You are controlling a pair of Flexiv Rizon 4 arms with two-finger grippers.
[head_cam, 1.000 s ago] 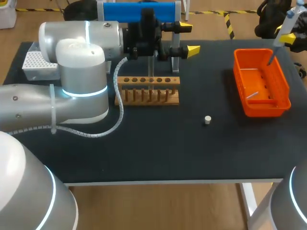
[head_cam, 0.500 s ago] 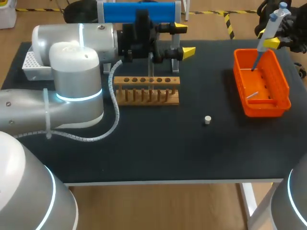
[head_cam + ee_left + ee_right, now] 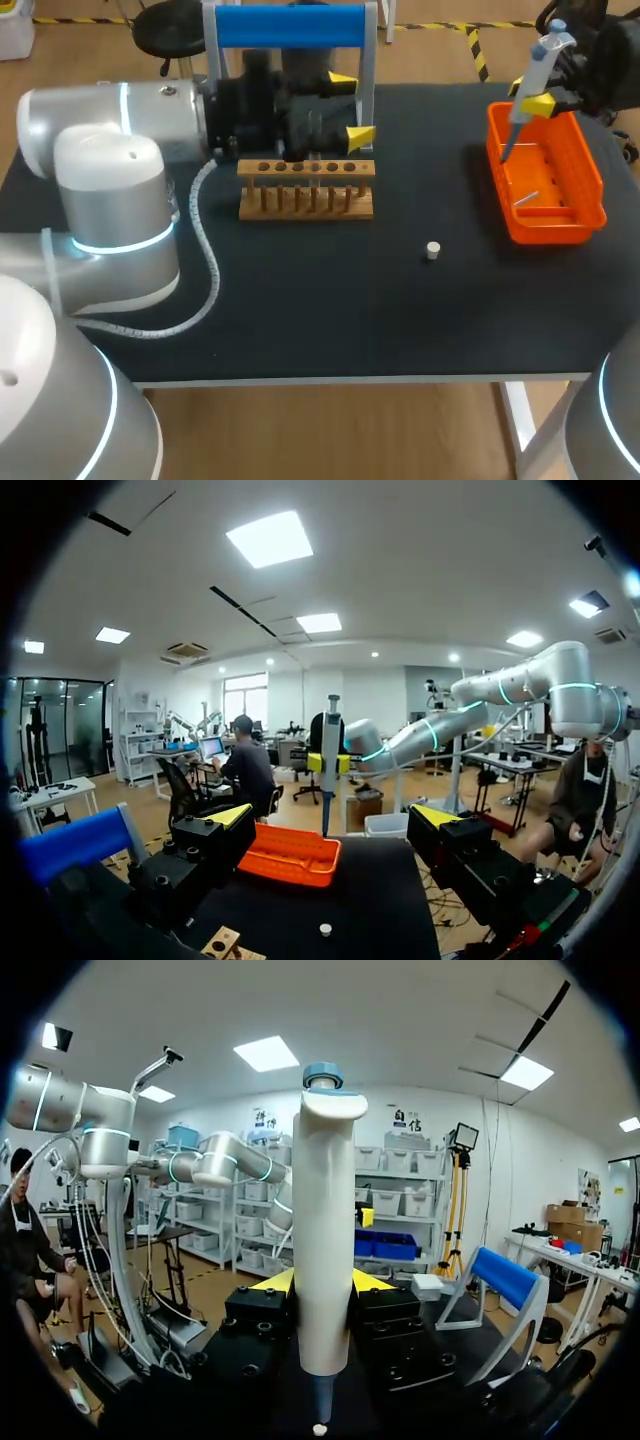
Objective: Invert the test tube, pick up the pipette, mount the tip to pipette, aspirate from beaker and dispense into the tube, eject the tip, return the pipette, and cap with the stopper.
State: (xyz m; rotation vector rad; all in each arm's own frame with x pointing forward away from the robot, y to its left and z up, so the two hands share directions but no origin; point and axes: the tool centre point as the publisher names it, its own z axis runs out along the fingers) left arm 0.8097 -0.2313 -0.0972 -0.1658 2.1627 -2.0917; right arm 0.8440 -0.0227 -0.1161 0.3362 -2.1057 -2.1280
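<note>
Head view of a black table [image 3: 330, 300]. The right gripper [image 3: 541, 100], entering at the far right, is closed on an upright white pipette [image 3: 530, 85]. The pipette's blue cap points up and its lower end hangs over the far left corner of an orange bin [image 3: 555, 228]. A second ago the pipette was at the picture's right edge, past the bin, and it has since moved left.

In the right wrist view the pipette [image 3: 322, 1240] stands clamped between the two yellow-tipped fingers [image 3: 275, 1280].

The left gripper [image 3: 350, 107] hangs just behind a wooden test tube rack [image 3: 307, 188], in front of a blue-topped stand [image 3: 290, 25]. Its fingers are spread wide with nothing between them, as the left wrist view also shows. Over the last second the left arm has swung to the left, so its gripper now sits closer over the rack's far side. The arm now hides the white tip box seen earlier at the table's left.

A small white stopper [image 3: 432, 250] lies alone on the table between rack and bin, and it has not moved.
</note>
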